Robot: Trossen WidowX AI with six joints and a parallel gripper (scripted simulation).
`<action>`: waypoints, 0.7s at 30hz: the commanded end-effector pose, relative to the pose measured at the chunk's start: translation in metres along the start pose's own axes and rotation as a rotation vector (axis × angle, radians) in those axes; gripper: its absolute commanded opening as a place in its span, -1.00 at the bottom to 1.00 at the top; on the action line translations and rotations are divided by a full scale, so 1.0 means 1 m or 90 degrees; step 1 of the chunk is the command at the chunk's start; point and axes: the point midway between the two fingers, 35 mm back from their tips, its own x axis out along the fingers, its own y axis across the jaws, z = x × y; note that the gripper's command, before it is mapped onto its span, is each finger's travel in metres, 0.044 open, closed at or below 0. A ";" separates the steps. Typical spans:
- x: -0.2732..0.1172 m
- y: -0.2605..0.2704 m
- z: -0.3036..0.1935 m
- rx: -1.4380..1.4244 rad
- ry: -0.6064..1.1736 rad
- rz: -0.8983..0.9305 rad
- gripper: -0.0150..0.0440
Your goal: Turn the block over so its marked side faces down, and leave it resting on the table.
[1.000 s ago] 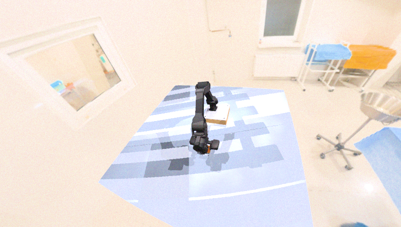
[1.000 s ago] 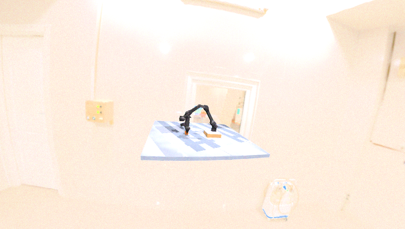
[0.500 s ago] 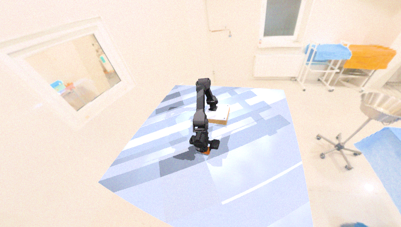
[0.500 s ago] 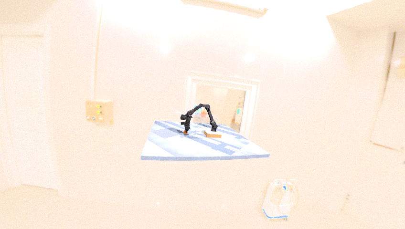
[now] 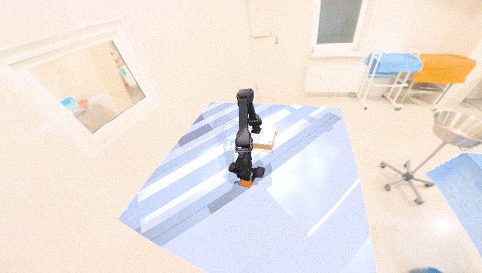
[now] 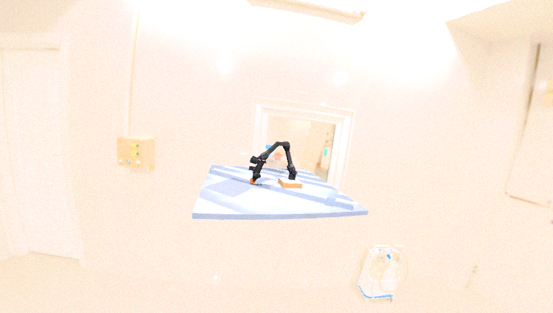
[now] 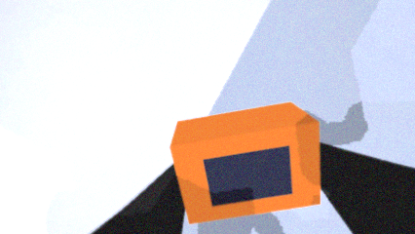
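Between claw point(image 7: 245, 195) fingers: orange block point(image 7: 245, 161) gripped, dark marked face toward wrist camera.

Block point(image 7: 245, 163): smooth matt orange, plastic-like; dark navy matt patch. Gripper point(image 5: 246, 179) & arm: matt black. Desk point(image 5: 304, 189): glossy, reflective pale blue. Base plate point(image 5: 265, 138): white top, wood-look edge.

Between jaws: filled by the orange block point(image 7: 245, 161), clamped from both sides.
Behind the arm: wooden base plate point(image 5: 265, 139) blocks low passes there.
Front and sides of the surface point(image 5: 277, 216): open for passage.
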 end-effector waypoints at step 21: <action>0.008 0.000 -0.003 -0.001 -0.191 0.000 -0.49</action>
